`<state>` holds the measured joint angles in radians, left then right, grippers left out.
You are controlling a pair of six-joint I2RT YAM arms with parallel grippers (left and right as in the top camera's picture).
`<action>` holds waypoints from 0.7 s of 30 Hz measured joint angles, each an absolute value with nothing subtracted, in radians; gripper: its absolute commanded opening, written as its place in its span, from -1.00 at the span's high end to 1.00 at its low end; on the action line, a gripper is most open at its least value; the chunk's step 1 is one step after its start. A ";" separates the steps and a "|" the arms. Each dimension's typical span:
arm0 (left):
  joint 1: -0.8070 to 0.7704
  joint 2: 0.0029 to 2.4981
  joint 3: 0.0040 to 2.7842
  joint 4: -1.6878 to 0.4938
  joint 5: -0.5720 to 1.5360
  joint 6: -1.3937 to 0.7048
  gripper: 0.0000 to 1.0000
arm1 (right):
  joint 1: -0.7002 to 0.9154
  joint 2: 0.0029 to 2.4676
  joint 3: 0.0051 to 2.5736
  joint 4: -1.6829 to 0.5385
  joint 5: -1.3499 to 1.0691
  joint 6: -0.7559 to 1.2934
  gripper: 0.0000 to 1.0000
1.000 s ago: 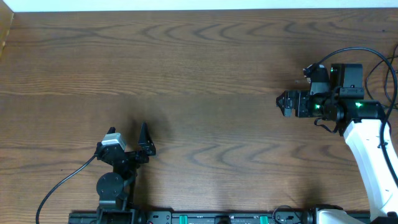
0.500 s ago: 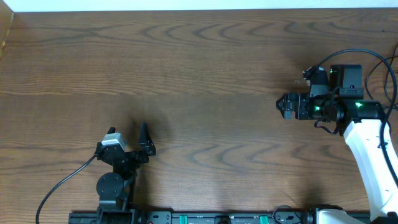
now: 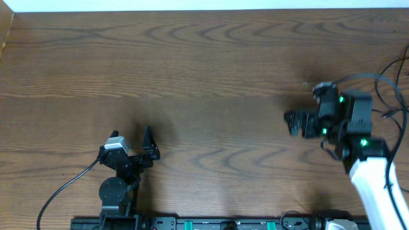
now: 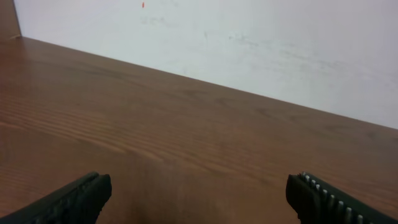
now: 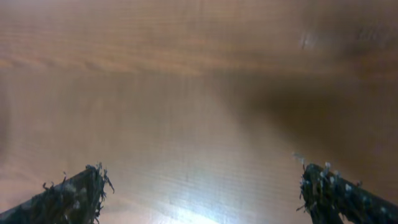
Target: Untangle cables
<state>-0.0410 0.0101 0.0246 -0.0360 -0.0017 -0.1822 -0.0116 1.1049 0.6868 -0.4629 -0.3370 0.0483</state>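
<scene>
The left end effector sits low at the near edge of the brown wood-grain worktop, folded back over its round black base. Its two black fingers are spread wide (one in each bottom corner of its wrist view). Nothing lies between them but bare wood, which runs out to a white wall.

The right end effector hangs over the right side of the worktop and points toward the middle, on the end of a white arm segment with green lights on the black wrist. Its fingers are also spread apart, gripping and touching nothing. That wrist view is blurred, and only the wood surface shows between the tips.

The cables to be untangled can be made out only in part, at the right edge of the overhead view. The other cords in sight are the black lead trailing from the left base and the black wires looping around the right arm.
</scene>
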 measured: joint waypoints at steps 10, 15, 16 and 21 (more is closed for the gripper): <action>-0.041 0.010 0.025 -0.036 -0.002 -0.182 -0.90 | -0.012 0.862 0.260 -0.035 -0.381 0.096 -0.99; -0.041 0.010 0.025 -0.036 -0.002 -0.182 -0.90 | -0.012 0.762 0.157 0.039 -0.386 0.100 -0.98; -0.041 0.010 0.025 -0.036 -0.002 -0.182 -0.90 | -0.012 0.734 0.138 0.046 -0.386 0.100 -0.99; -0.041 0.010 0.025 -0.036 -0.002 -0.182 -0.90 | -0.012 0.592 0.051 0.064 -0.387 0.102 -0.99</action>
<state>-0.0410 0.0101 0.0250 -0.0364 -0.0021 -0.1822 -0.0116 0.5919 0.0513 0.0643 -0.3870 0.1024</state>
